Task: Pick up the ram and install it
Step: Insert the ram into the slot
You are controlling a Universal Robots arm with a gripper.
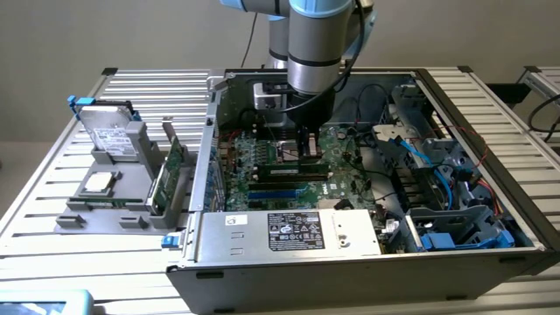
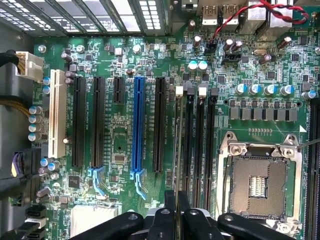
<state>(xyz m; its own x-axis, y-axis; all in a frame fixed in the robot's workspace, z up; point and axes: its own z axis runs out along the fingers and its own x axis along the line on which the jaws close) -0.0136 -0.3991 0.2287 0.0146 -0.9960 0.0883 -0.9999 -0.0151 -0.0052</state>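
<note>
arm (image 1: 315,46): comes straight down from the top of the exterior view into the open pc case (image 1: 350,279), wrist over the board

gripper (image 1: 306,156): down low over the memory slots (image 2: 200,140), pretty much in the middle of the motherboard (image 2: 125,60)

fingers (image 2: 170,205): squeezed nearly together, clamped on the top edge of the ram (image 2: 177,150), one black pad either side of it in the wrist view

ram: held edge-on, so just a thin line in the wrist view, running along the memory slot closest to the black expansion slot (image 2: 160,125); in the exterior view shows as a long dark strip right under the fingertips (image 1: 293,172). fully seated or just resting on the slot, can't tell tbh

slot clips: white one (image 2: 179,91) at the far end of the ram's slot, another white one (image 2: 202,91) two slots over

expansion slots: blue one (image 2: 138,125) in the middle, black ones either side, long white one (image 2: 57,112) out at the edge

cpu socket (image 2: 260,180): just beside the memory slots, metal frame around it, gold contacts showing

psu (image 1: 293,230): silver box with a label, along the case's near wall

cables: blue ones (image 1: 420,154) bundled toward the exterior view's right, red/black twisted pair (image 2: 240,15) up by the rear ports

gray holder (image 1: 96,220): outside the case on the exterior view's left, with a hard drive (image 1: 109,134) standing up, a cpu chip (image 1: 98,182) lying flat, and a green expansion card (image 1: 168,172) upright on edge

table (image 1: 35,197): slatted aluminium, under everything
</note>
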